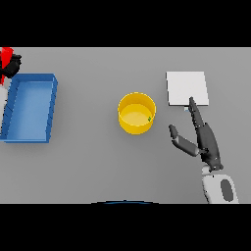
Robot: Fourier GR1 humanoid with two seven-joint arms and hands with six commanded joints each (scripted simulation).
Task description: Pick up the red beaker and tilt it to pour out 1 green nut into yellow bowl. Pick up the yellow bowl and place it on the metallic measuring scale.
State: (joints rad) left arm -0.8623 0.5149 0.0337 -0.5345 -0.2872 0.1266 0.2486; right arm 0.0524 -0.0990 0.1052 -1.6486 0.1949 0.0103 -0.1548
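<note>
Yellow bowl (pixel 137 113) left of open right hand (pixel 205 139), apart.

The grey table (pixel 93 162) carries a blue tray (pixel 29 108) at its left side, a yellow bowl (pixel 137 113) near the middle, and a pale square scale (pixel 187 87) to the right. A small green nut (pixel 149 118) lies inside the bowl by its right wall. Tray, bowl and scale stand well apart.

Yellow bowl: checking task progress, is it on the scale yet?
No, the yellow bowl sits on the grey table, apart from the scale.
</note>
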